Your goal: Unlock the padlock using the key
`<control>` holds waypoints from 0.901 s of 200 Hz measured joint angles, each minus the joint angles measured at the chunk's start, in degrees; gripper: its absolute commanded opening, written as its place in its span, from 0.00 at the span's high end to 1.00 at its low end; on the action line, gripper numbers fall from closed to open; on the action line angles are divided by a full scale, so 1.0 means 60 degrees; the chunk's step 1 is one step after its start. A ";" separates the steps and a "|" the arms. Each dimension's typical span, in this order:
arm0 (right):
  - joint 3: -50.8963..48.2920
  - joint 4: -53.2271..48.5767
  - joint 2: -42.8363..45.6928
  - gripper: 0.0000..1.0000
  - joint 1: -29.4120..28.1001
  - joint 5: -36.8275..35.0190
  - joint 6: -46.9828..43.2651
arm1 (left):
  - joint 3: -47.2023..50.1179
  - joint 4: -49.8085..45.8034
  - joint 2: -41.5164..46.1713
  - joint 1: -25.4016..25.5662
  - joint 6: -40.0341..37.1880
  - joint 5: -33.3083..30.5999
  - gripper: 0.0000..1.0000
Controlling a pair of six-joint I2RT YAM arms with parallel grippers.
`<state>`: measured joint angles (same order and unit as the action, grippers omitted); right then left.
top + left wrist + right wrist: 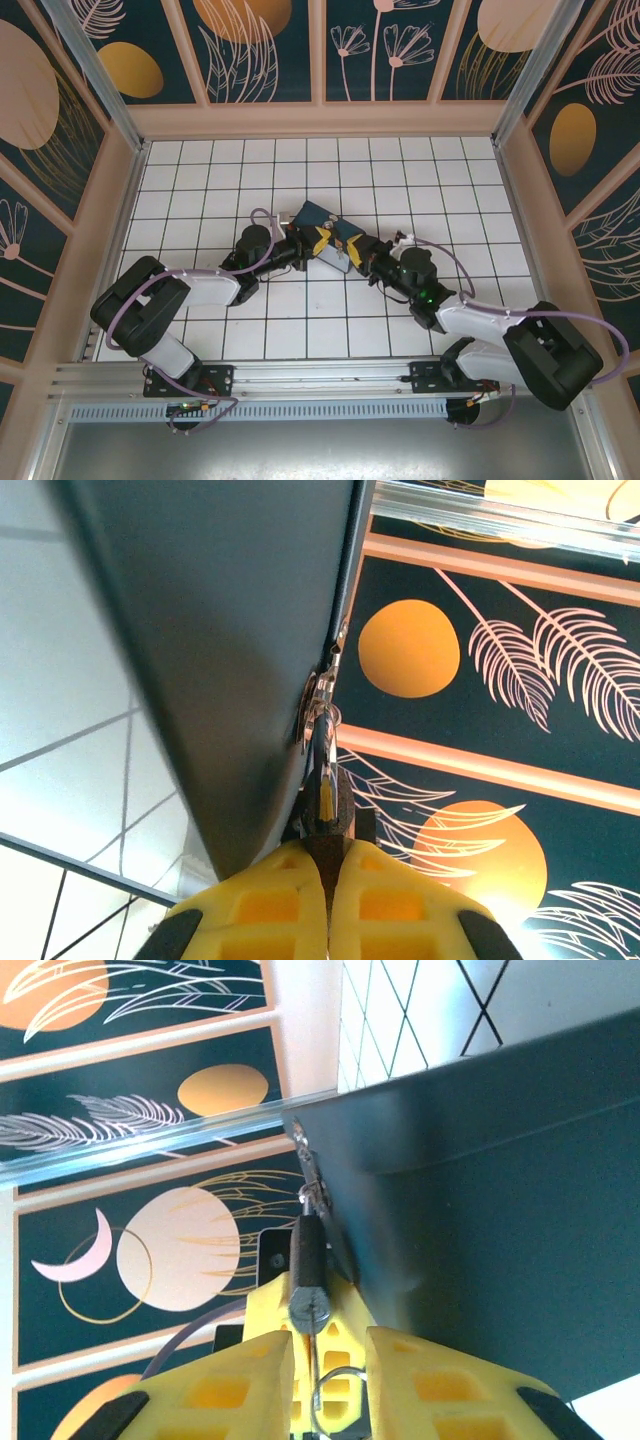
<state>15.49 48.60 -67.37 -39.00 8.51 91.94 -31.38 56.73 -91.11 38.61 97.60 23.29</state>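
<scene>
Both arms are stretched from the near edge and brought together approx. at the middle of the table [200, 170], well apart from every edge. The left gripper [328, 858] is seen clenched, fingers pressed together on the dark body of the padlock [330, 822]. This is judged to be done so the lock is held steady w/ its keyhole end turned twd the other arm. The right gripper [330, 1355] is seen released, its fingers [445, 1390] parted. The key [313, 1365] is stood edge-on in the gap, touched by neither finger as far as can be told, and a wire ring [338, 1392] is hung beside it. The key tip is set at the silvery keyhole end; whether it is seated inside can't be told. Beyond, the thin shackle [310, 1197] is passed thru a hasp [304, 1152] on the edge of the blue box [318, 215], which is laid beneath both gripper tips. The next step is judged to be a regrip of the key for turning
</scene>
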 measured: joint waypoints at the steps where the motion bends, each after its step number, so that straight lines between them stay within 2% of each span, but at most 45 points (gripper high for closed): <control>1: 0.0000 -0.0007 0.0011 0.73 0.0000 0.0000 -0.0018 | 0.0000 0.0000 0.0000 0.0000 0.0000 0.0000 1.00; 136: 0.0372 -0.0222 -0.0280 0.79 -0.0459 0.0011 -0.0302 | 0.0000 -0.0200 0.0018 0.0000 -0.0189 -0.0036 1.00; 180: 0.0372 -0.0058 -0.0535 0.88 -0.0546 0.0015 -0.0259 | 0.0000 -0.0259 0.0018 0.0000 -0.0222 -0.0040 1.00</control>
<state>17.72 48.25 -70.59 -42.28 8.60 90.39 -31.38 55.18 -91.00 38.61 96.27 23.05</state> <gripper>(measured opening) 0.144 0.043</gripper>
